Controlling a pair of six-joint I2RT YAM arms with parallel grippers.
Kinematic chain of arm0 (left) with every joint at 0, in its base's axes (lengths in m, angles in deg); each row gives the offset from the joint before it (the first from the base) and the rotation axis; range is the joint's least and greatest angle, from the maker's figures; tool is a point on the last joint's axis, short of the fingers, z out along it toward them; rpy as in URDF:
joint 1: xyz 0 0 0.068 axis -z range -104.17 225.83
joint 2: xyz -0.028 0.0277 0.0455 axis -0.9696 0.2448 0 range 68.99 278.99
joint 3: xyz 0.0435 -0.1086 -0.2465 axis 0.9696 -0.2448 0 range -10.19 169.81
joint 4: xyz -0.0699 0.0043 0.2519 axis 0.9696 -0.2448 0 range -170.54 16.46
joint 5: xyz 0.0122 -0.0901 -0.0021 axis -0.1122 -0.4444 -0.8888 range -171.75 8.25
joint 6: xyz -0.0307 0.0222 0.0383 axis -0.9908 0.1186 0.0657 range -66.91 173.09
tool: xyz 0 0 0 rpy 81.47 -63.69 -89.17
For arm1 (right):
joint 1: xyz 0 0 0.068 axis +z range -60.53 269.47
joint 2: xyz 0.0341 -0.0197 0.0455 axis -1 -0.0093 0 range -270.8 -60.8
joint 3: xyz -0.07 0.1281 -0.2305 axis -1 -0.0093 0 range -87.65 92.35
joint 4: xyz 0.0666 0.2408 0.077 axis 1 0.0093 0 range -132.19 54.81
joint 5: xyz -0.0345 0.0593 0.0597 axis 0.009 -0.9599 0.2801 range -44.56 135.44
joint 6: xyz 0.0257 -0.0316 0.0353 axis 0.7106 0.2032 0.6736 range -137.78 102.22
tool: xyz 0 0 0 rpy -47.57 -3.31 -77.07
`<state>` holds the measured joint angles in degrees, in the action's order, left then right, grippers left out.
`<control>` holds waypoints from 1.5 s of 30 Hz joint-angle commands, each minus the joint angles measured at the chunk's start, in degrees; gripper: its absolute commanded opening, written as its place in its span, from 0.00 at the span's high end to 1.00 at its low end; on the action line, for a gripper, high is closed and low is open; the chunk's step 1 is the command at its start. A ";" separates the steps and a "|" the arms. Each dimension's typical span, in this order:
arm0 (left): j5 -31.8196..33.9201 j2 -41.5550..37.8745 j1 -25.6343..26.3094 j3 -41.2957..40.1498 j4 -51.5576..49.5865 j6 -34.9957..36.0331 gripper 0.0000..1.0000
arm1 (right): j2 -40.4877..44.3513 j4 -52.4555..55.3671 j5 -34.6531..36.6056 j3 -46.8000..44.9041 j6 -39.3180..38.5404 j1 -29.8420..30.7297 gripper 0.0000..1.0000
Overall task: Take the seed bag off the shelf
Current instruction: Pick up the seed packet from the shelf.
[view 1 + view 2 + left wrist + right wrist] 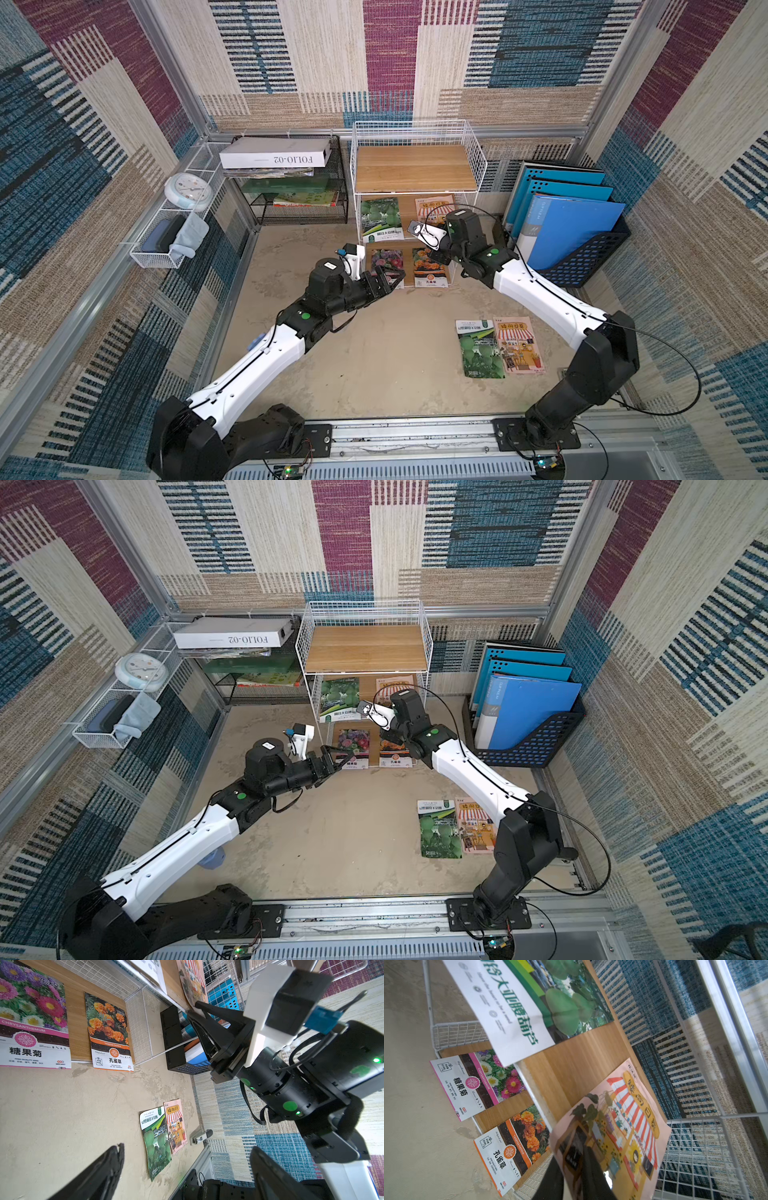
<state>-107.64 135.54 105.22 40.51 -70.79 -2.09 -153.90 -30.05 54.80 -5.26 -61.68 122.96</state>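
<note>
Beige table [374, 353] is taken up at the back by the shelf [415, 168], top board bare, seed bags laid on the two lower tiers. A black file holder [582, 257] with blue folders is stood just beside the shelf, and the right arm is passed close in front of it. A green loose bag [480, 349] and a pink loose bag [519, 347] are laid side by side on the table near the right arm's base.

On the middle tier a green gourd bag [560, 1001] is hung over the front edge. The pink seed bag [623, 1126] beside it is the one gripped, mostly on its board, front corner lifted. On the bottom tier a chrysanthemum bag [31, 1012] and a marigold bag [108, 1030] are left flat.

The right gripper [192, 1008] is seen clenched on the pink seed bag's front edge, one finger [593, 1172] laid over the print. The left gripper [397, 277] is held released, jaws wide, in front of the bottom tier, nothing in it.

Risks, as judged: only a thin edge is pinched, so the pink seed bag could be slipped out on the pull. It could be snagged on the white wire side panel, or the shelf dragged along. The file holder could be clipped by the right arm on retreat
</note>
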 commanded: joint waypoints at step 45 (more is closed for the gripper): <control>-3.60 27.81 2.65 19.42 16.24 -20.12 0.48 | 18.17 -2.67 -12.90 -15.64 9.26 5.49 1.00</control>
<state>-109.89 162.90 107.56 59.87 -57.70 -21.48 -136.22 -30.53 41.34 -20.91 -52.96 128.38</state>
